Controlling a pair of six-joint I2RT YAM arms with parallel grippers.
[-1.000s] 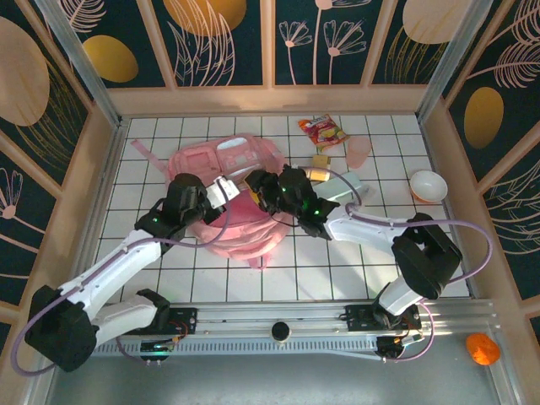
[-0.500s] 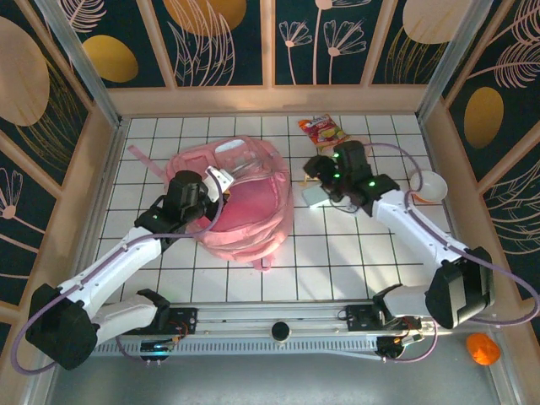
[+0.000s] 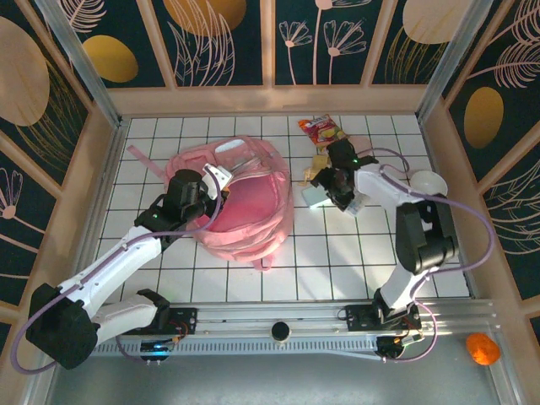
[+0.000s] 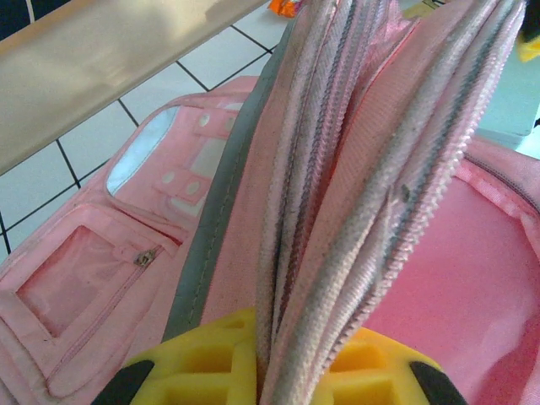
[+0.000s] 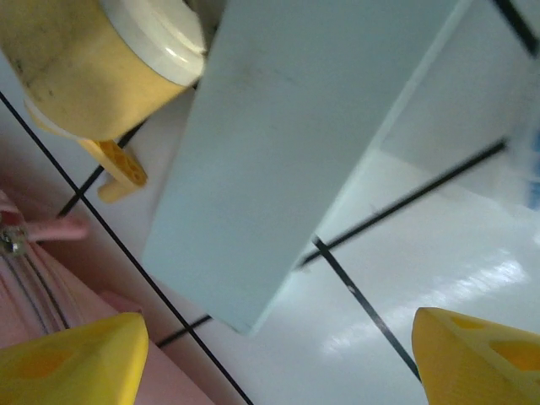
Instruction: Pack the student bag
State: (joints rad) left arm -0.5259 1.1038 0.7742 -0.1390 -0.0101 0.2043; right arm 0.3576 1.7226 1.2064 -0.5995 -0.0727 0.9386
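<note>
Left wrist: left gripper (image 4: 270,375) pinches the student bag (image 4: 354,194); right gripper (image 5: 278,354) spread wide.

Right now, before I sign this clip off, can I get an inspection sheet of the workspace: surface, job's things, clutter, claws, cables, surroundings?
Surface: white tiled table with dark grid lines.
Job's things: pink backpack lying on the tiles, its zipped edge lifted.
Clutter: pale box flat on the tiles; yellow jar with a white lid beside it; snack packet; white bowl.
Claws: left claw shut on the backpack's zipper edge; right claw open, holding nothing, over the near corner of the box.
Cables: lilac cables looping from the arms, not snagged as far as visible.
Surroundings: dark wall panels with gold leaf prints in wooden frames.
</note>
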